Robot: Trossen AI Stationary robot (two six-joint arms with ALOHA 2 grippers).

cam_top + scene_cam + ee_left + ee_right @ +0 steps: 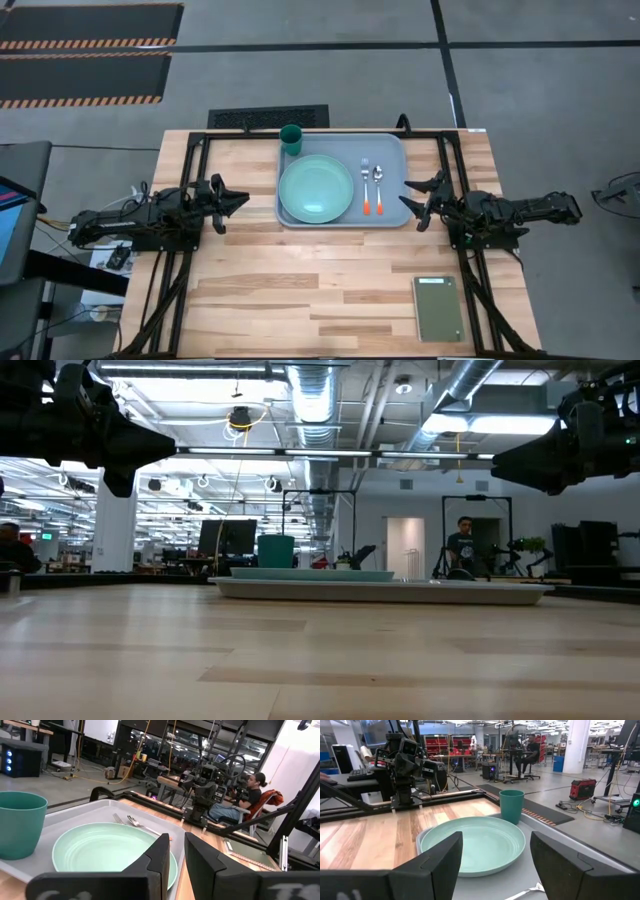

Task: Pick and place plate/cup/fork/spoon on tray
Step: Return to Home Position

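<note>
The pale blue-grey tray (392, 148) lies at the table's far middle. On it rest the mint-green plate (316, 188), the dark green cup (291, 138) upright at its far left corner, and the orange-handled fork (366, 186) and spoon (379, 186) side by side right of the plate. My left gripper (240, 200) hovers left of the tray, empty, its fingers a narrow gap apart (176, 845). My right gripper (408, 193) hovers at the tray's right rim, open wide and empty (496, 850).
A small dark green-grey slab (438, 308) lies flat at the table's near right. Bare wood spreads across the near half of the table (300, 300). Black frame rails (190, 160) run along both sides. People sit in the room beyond the table.
</note>
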